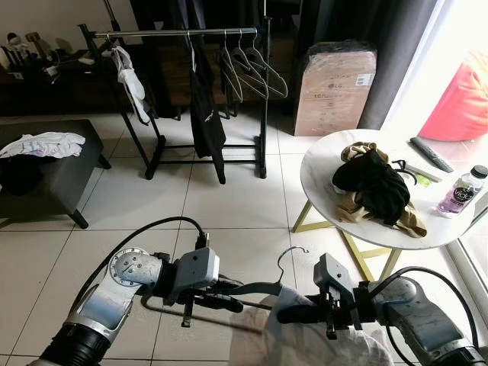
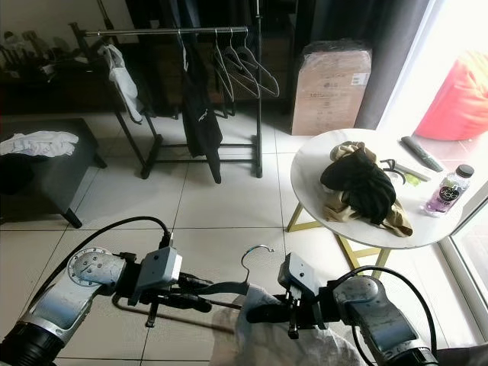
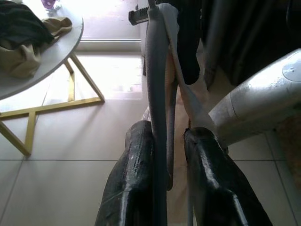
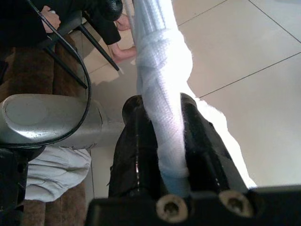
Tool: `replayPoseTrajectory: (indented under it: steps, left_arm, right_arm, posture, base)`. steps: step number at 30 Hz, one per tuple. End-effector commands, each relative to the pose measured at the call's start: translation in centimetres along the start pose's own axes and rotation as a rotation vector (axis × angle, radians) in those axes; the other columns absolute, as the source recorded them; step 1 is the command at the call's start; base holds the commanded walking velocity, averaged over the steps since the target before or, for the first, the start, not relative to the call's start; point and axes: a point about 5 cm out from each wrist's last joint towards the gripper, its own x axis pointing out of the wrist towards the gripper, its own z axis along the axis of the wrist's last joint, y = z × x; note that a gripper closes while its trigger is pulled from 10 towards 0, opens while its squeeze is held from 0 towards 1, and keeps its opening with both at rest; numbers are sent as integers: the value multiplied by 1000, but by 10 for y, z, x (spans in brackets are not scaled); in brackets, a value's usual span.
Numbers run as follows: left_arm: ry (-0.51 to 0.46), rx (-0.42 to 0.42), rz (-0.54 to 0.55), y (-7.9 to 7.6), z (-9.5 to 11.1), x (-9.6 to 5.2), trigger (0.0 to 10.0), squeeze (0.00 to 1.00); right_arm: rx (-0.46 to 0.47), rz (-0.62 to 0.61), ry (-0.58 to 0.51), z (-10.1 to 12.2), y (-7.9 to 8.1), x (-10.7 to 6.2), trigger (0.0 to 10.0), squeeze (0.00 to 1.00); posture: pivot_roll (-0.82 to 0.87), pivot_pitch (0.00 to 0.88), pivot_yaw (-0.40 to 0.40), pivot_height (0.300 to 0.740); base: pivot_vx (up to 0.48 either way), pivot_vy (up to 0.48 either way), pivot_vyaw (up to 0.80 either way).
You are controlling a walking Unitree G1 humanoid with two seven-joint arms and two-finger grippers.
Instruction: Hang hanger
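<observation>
Left jaws open, right jaws clamped: right gripper (image 1: 293, 311) held the shirted hanger (image 1: 263, 288) crosswise, clothes rack (image 1: 183, 33) well ahead.

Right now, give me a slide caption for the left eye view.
The right gripper holds a grey hanger draped with a white garment, facing the clothes rack.

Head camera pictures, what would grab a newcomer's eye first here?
First, the grey hanger with a white garment draped on it, held low in front between the left pincer and the right pincer, only the right one shut on it. Beyond stands the clothes rack with bare hangers and a dark garment. On the right, a round white table carries a heap of dark and tan clothes.
</observation>
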Motion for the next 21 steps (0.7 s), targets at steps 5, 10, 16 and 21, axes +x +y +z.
replayPoseTrajectory:
  steps: [5,10,16,21]
  left_arm:
    - [11,-3,-44,-6,1,-4,10000,1000]
    - [57,36,-24,-5,0,-6,10000,1000]
    - [86,71,55,3,7,-11,10000,1000]
    - [84,65,44,-4,12,-22,10000,1000]
  right_arm:
    - [-8,-29,-28,2,-3,-3,0,0]
    - [-19,-58,0,-1,-6,-2,0,0]
    - [-77,-139,26,-3,-14,0,0,0]
    - [-164,-167,85,-8,-15,1,0,0]
  posture:
    - [-92,159,12,740]
    - [-92,160,12,740]
    - [-92,156,15,740]
    - [-90,150,19,740]
  base:
    - [0,0,0]
    - [0,0,0]
    - [0,0,0]
    - [0,0,0]
